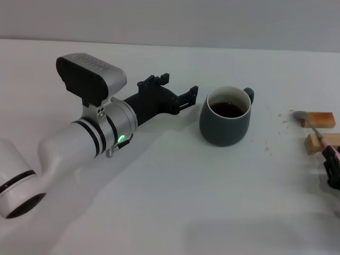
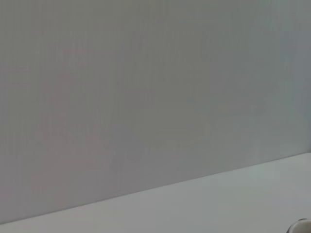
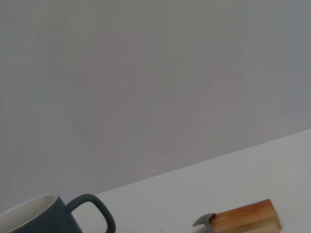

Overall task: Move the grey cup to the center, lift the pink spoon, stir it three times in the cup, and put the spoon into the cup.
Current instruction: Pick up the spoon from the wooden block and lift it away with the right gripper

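The grey cup stands upright near the table's middle, its handle turned to the far right and dark liquid inside. It also shows in the right wrist view as the cup. Just left of it my left gripper is open, holding nothing and clear of the cup wall. At the right edge the pink spoon lies across two wooden blocks, with its metal bowl at the far end. My right gripper sits at the near end of the spoon's handle, mostly cut off by the view's edge.
Two tan wooden blocks carry the spoon at the right; the far block shows in the right wrist view. A pale wall runs along the far side of the white table.
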Robot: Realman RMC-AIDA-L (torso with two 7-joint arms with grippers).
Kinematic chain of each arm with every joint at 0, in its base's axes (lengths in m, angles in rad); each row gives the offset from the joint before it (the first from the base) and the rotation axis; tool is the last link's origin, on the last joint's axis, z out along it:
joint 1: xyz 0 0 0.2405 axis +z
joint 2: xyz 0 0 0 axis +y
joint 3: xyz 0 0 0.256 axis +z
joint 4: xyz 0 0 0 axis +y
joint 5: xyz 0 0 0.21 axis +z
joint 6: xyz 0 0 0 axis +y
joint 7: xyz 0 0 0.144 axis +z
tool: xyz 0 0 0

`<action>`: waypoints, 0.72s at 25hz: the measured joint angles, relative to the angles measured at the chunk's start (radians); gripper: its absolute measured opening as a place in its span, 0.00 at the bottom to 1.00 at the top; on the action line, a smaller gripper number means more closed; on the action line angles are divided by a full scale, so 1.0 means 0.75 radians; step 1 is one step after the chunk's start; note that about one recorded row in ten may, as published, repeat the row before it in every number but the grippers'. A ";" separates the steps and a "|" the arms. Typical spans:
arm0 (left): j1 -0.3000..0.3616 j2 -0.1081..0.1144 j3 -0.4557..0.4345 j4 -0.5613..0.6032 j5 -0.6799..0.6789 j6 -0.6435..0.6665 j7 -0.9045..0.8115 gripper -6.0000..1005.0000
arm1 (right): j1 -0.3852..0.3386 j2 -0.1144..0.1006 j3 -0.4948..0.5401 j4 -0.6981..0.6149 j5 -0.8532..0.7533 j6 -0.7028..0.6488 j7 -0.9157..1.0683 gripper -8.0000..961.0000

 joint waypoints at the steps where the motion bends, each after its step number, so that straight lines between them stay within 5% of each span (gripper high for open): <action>1: 0.000 0.000 -0.001 0.000 0.000 0.000 -0.001 0.84 | 0.001 0.000 0.000 -0.002 -0.001 0.002 0.001 0.23; 18: 0.007 -0.002 -0.012 -0.004 -0.002 0.002 -0.002 0.84 | 0.011 0.000 -0.012 -0.009 -0.011 0.013 -0.001 0.18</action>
